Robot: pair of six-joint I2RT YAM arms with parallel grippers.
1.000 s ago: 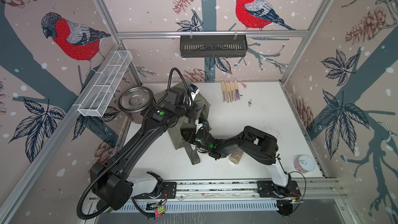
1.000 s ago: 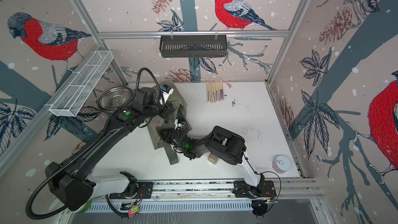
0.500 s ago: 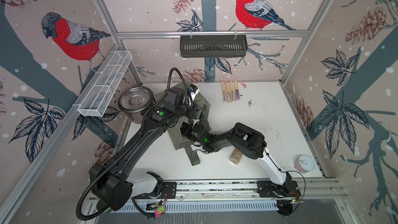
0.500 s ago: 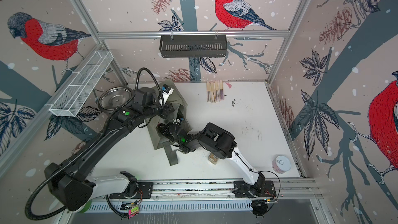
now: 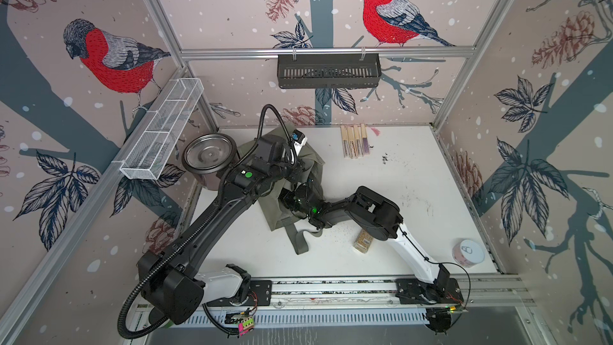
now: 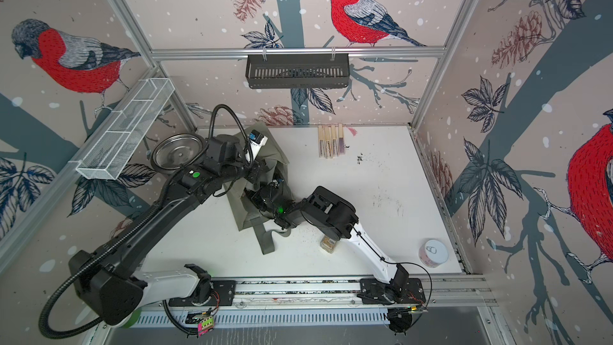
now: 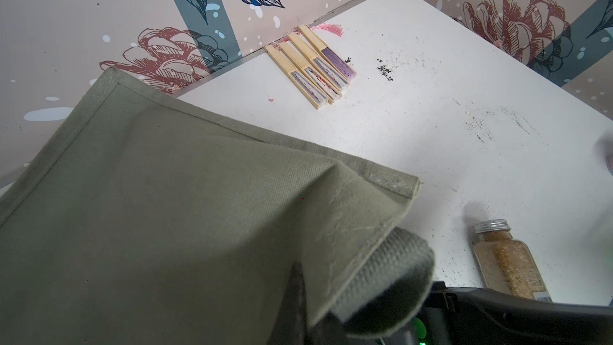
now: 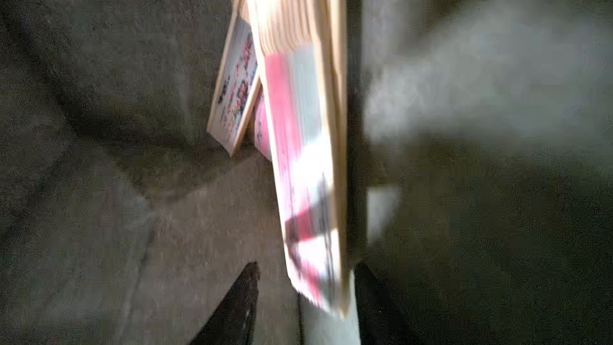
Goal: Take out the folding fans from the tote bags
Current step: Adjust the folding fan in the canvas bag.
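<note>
Folding fans (image 8: pixel 308 160): at least two lie inside the bag. They are light, with stiff bamboo sticks and frail leaves, and are probably slick. Best pinched across the flat outer sticks, near mid-length.
Steel pot (image 5: pixel 190 147): far left, just beside the bag.
Left gripper (image 5: pixel 300 172): clenched on the bag's rim, holding the mouth up.
Tote bag (image 5: pixel 272 215): soft, slumping olive fabric.
Right gripper (image 8: pixel 306 273): inside the bag, jaws apart around one fan, one finger seemingly clear of it; the view is blurred.
Fans already out (image 5: pixel 355 142): four side by side on the table (image 5: pixel 414 194), by the back wall.
Spice jar (image 5: pixel 363 243): lying near the right arm's elbow.
</note>
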